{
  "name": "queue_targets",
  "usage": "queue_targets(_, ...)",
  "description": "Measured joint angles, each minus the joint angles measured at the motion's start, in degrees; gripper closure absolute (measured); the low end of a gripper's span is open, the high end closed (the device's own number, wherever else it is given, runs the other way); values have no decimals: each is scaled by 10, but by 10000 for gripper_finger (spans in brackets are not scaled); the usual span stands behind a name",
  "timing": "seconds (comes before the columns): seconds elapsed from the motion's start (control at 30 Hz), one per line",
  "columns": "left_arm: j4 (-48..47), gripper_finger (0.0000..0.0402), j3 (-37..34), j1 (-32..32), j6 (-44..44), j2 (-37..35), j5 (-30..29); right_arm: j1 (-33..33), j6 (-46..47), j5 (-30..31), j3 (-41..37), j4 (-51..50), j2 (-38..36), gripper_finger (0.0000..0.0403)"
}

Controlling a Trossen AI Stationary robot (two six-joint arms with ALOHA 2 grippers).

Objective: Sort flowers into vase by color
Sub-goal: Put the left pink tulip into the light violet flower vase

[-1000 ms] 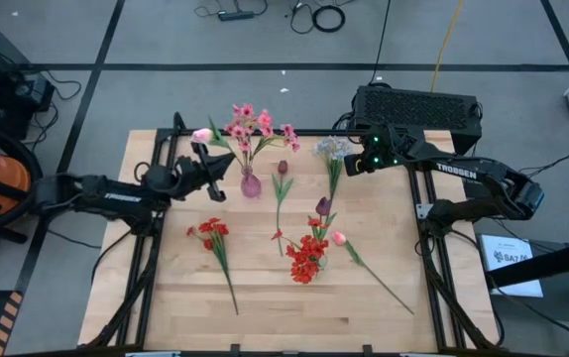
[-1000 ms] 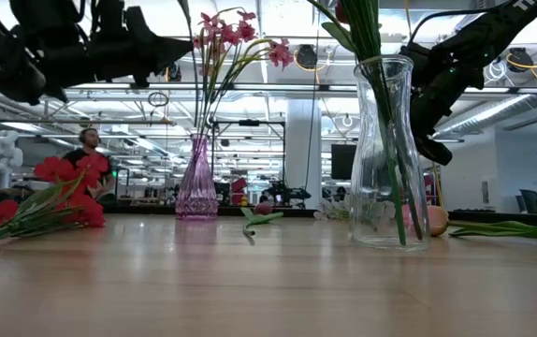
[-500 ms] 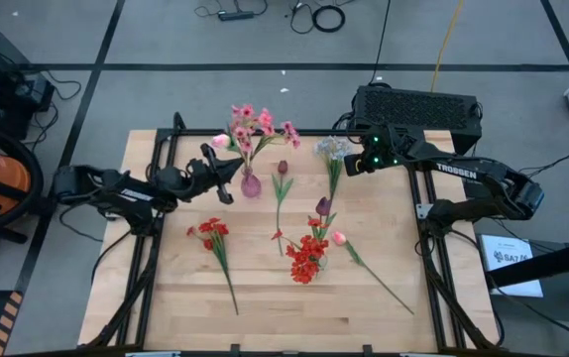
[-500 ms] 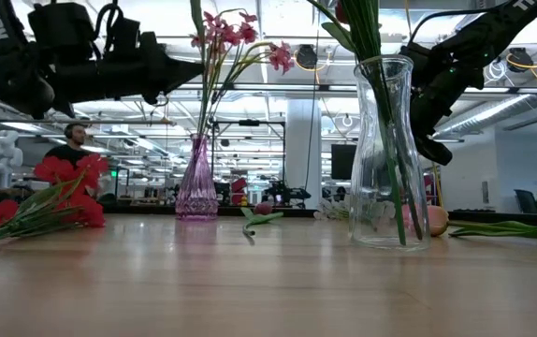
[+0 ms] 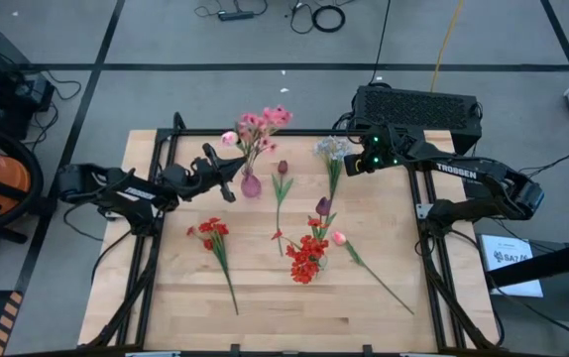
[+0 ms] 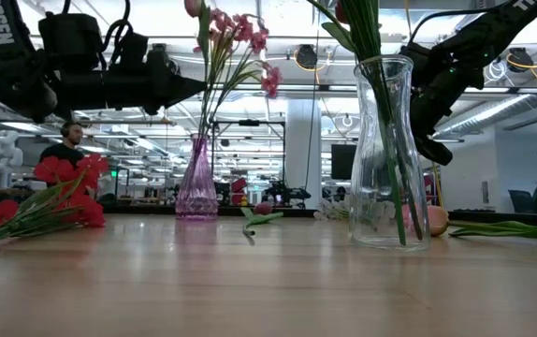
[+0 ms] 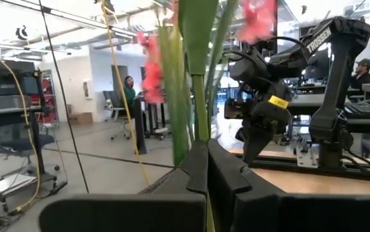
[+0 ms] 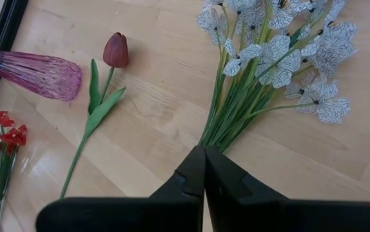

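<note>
My left gripper [image 5: 235,164] is shut on the stalk of a pink bud flower [image 5: 229,139] just left of the purple vase [image 5: 251,184]. That vase holds pink sprays [image 5: 263,121]. My right gripper [image 5: 354,169] hangs shut above the stalks of the pale blue-white sprig [image 8: 275,51], which lies flat on the table; it touches nothing. A clear glass vase [image 6: 385,150] near the middle holds red clusters [image 5: 306,256] and a maroon tulip [image 5: 322,206]. On the table lie a red stem [image 5: 213,233], another maroon tulip [image 5: 283,169] and a second pink bud [image 5: 339,238]. My left gripper pinches the green stalk [image 7: 201,129] of the pink bud flower between its two fingers, well below the bud. The fingers come about level from the table's left and lie across the stalk. The stalk stands upright with the bud [image 6: 194,7] above; where its lower end sits, I cannot tell.
A black box [image 5: 418,104] stands beyond the table's far edge on the right. Bare wood lies along the near edge [image 5: 284,327]. People show in the room behind the table in the low view.
My left gripper has carried the pink bud flower toward the purple vase, to the table's right, and sunk a little. It is still shut. The pink sprays in the vase have swung together toward the far edge.
</note>
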Motion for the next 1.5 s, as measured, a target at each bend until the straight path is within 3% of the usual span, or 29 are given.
queue_targets(0.9, -127, 400, 0, 0, 10, -1, -2, 0, 5, 2, 0, 0, 0, 403)
queue_targets(1.27, -148, 366, 0, 0, 8, -1, -2, 0, 5, 2, 0, 0, 0, 403)
queue_targets(1.5, -156, 337, 0, 0, -51, -1, -2, 0, 11, 2, 0, 0, 0, 403)
